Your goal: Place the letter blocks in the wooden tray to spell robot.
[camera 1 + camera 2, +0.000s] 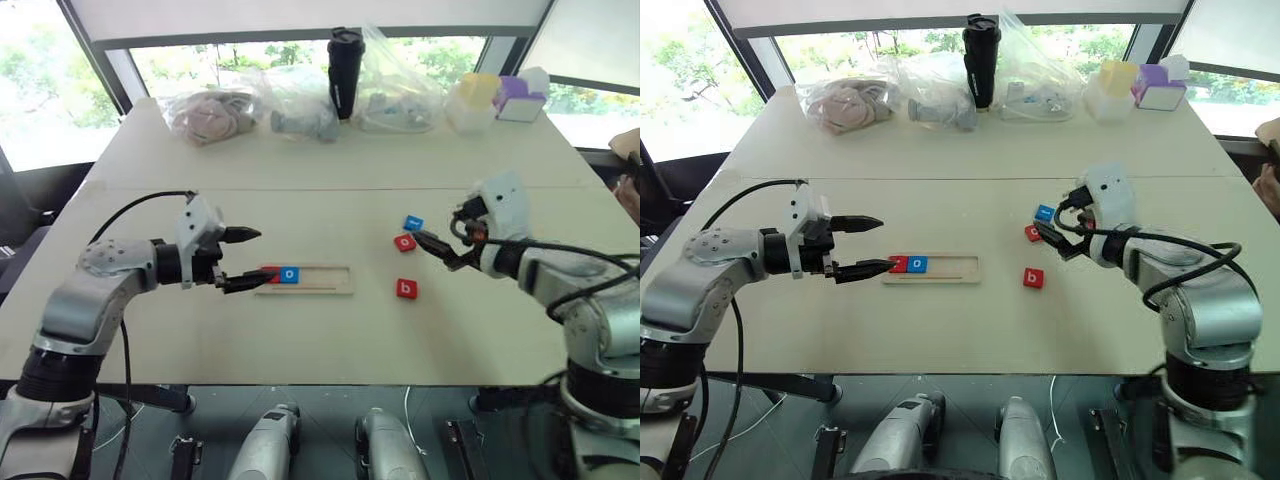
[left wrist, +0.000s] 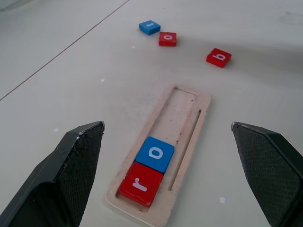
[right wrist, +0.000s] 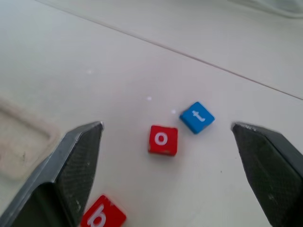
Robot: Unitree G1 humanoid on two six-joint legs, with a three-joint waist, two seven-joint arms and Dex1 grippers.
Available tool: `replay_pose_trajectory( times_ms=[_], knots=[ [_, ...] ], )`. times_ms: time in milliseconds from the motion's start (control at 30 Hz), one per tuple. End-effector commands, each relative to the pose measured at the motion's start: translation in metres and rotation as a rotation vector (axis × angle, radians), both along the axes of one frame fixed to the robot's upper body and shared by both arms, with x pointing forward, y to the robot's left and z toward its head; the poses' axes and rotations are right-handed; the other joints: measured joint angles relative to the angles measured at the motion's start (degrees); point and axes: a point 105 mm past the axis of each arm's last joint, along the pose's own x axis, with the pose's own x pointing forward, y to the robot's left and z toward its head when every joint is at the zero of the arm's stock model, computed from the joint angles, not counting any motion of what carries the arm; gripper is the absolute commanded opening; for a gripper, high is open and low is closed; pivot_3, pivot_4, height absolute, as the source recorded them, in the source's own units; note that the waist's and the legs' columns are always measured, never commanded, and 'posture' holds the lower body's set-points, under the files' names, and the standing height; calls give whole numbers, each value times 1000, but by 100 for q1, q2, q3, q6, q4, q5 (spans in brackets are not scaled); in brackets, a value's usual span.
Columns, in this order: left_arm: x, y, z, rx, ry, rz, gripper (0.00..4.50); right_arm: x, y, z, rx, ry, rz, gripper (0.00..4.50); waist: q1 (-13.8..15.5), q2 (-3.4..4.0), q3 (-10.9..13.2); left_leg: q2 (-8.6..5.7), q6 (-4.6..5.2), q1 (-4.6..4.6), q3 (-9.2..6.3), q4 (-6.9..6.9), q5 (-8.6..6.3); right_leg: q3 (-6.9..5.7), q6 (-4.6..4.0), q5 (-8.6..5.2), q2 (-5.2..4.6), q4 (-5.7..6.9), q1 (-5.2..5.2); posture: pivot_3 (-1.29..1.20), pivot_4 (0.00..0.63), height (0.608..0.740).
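The wooden tray [image 1: 335, 283] lies left of the table's middle. A red r block [image 1: 272, 273] and a blue o block [image 1: 290, 273] sit side by side at its left end; its right part is bare wood. Three letter blocks lie loose to the right: a blue t [image 1: 413, 223], a red o [image 1: 404, 242] and a red b [image 1: 407, 289]. My left gripper [image 1: 258, 258] hangs open at the tray's left end, holding nothing. My right gripper [image 1: 438, 250] is open just right of the red o [image 3: 163, 140] and blue t [image 3: 197, 117], and it is empty.
Along the far edge stand clear plastic bags [image 1: 212, 112] with soft items, a black tumbler [image 1: 345, 72], and yellow [image 1: 475, 95] and purple [image 1: 520, 98] boxes. A seam [image 1: 330, 190] runs across the table behind the tray.
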Motion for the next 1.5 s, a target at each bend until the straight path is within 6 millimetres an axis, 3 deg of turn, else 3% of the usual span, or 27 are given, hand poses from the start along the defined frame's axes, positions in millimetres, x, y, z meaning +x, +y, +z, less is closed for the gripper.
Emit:
replay_pose_trajectory(
  times_ms=[33, 100, 233, 633, 733, 900, 967, 1100, 1300, 1500],
  knots=[
    [-15, -6, 12, 76, -25, -113, 4500, -12, -5, -28, -125, 72, 262, 4456, -6, -3, 3, 0, 7, 1, 2, 1, -4, -1, 4, -2, 0, -11, 9, 0, 150, 740],
    [-24, -9, 10, 129, -5, -172, 4500, -15, -8, -45, -138, 135, 344, 4456, -35, -3, 3, -5, 13, 1, 14, 2, -8, 2, 6, -1, -6, -21, 10, 0, 150, 740],
    [-28, -16, 1, 177, -5, -213, 4500, -10, -5, -60, -122, 161, 424, 4456, -26, -4, 4, -3, 17, 12, 26, 7, -10, 9, 5, 7, -22, -24, 17, 0, 150, 740],
    [-35, -30, -3, 124, 5, -224, 4500, 6, -7, -77, -163, 155, 450, 4456, 15, -7, 6, -6, 15, 15, 14, 8, -10, 11, 2, 9, -23, -28, 24, 0, 150, 740],
    [-35, -29, -3, 120, 6, -210, 4500, 7, -5, -76, -142, 148, 458, 3599, 14, -6, 6, -5, 14, 17, 12, 8, -10, 11, 1, 9, -22, -26, 26, 0, 150, 740],
    [-34, -25, -5, 124, 8, -193, 4500, 10, -2, -72, -120, 140, 450, 1137, 12, -6, 6, -4, 14, 23, 12, 9, -10, 11, -2, 9, -22, -25, 31, 0, 150, 740],
    [-33, -23, -5, 124, 10, -180, 4500, 12, -1, -70, -110, 133, 442, 1161, 14, -6, 6, -4, 14, 23, 11, 9, -10, 11, -1, 9, -22, -25, 31, 0, 150, 740],
    [-28, -9, -6, 133, 11, -113, 4500, 18, 15, -54, -77, 81, 463, 1161, -9, -6, 6, -4, 14, 23, 12, 8, -10, 13, 0, 9, -22, -25, 29, 0, 150, 740],
    [-22, 21, -1, 116, 27, 10, 4500, 29, 77, -27, -39, 14, 624, 1161, -32, -4, 5, 1, 12, 25, 10, 8, -9, 12, -3, 11, -17, -16, 22, 0, 150, 740],
    [-22, 31, -5, 129, 26, 60, 4500, 43, 121, -36, -90, 31, 728, 1161, 24, -7, 6, -9, 10, 24, 6, 7, -8, 12, -1, 12, -9, -20, 27, 0, 150, 740]
  ],
)
